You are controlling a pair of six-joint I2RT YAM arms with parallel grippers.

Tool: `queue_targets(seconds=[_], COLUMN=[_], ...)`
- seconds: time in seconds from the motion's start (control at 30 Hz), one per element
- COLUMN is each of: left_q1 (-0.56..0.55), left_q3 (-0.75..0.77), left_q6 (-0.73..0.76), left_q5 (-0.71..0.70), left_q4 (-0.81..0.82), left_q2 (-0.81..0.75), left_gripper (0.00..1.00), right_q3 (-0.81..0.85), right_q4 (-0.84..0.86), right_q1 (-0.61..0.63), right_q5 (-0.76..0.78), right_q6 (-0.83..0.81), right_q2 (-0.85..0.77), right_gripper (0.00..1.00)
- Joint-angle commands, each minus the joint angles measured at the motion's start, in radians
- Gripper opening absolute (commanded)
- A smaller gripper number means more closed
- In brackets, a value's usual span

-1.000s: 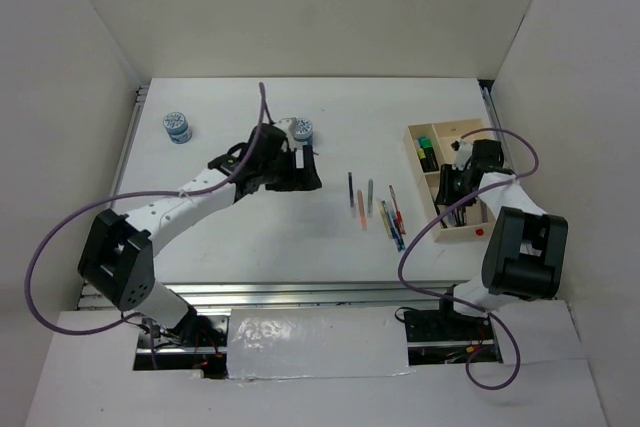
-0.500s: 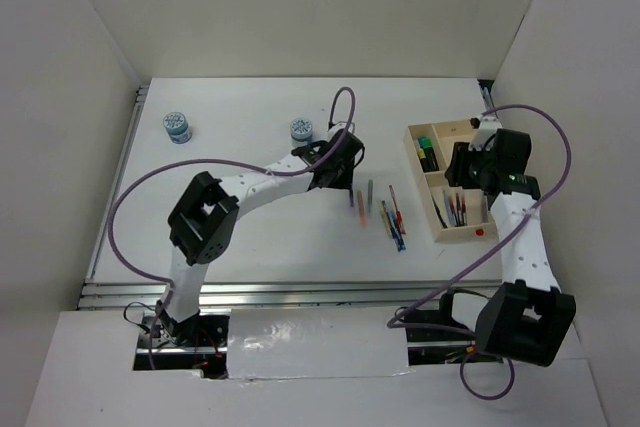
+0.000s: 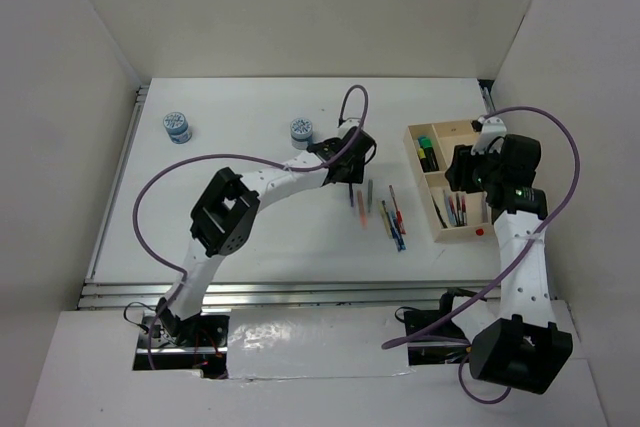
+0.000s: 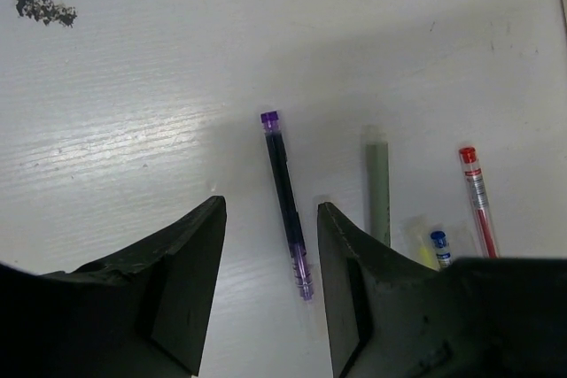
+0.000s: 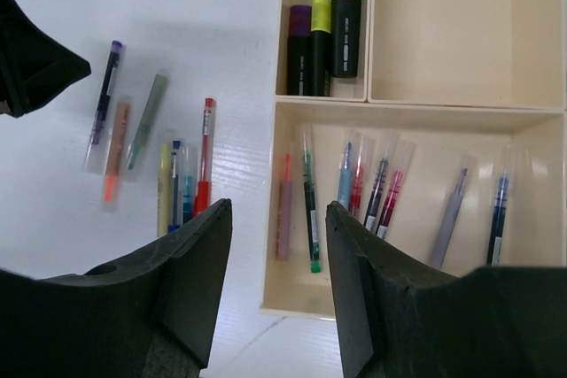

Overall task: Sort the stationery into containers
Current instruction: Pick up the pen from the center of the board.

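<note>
My left gripper hovers open over the loose pens in mid-table. A purple pen lies on the table in the gap between its jaws, untouched. Beside that pen lie a grey-green pen and a red pen. My right gripper is open and empty above the left wall of the wooden tray. Highlighters stand in one compartment. Several pens lie in the long compartment. Two round pots sit at the back left.
The tray lies along the table's right edge. Its top-right compartment holds nothing. More loose pens, orange, yellow and blue, lie left of the tray. A dark smudge marks the table.
My left arm has swung right from the nearer pot to the loose pens, its jaws narrower. My right gripper has risen from the tray's near end to above its middle.
</note>
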Motion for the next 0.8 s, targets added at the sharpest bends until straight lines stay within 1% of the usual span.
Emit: queue_targets(seconds=[0.0, 0.1, 0.2, 0.53, 0.7, 0.77], left_q1=[-0.027, -0.038, -0.058, -0.095, -0.08, -0.061], left_q3=[-0.01, -0.102, -0.145, -0.164, -0.196, -0.234], left_q6=[-0.018, -0.027, -0.026, -0.042, -0.072, -0.088], left_q5=[-0.033, -0.024, -0.015, -0.01, -0.01, -0.007], left_q4=[-0.01, 0.022, 0.044, 0.047, 0.036, 0.039], left_q2=[-0.015, -0.061, -0.078, -0.058, -0.066, -0.081], left_gripper=[0.58, 0.57, 0.56, 0.56, 0.54, 0.52], right_q3=[0.019, 0.019, 0.019, 0.011, 0.017, 0.024], right_q4=[-0.007, -0.003, 0.008, -0.001, -0.006, -0.009], right_q1=[-0.015, -0.026, -0.031, -0.041, -0.049, -0.052], right_q5=[-0.021, -0.033, -0.039, -0.044, -0.051, -0.057], right_q6=[-0.028, -0.023, -0.017, -0.029, -0.036, -0.032], right_q2=[-0.024, -0.015, -0.008, -0.021, -0.018, -0.018], right_gripper=[0.54, 0.54, 0.54, 0.54, 0.54, 0.54])
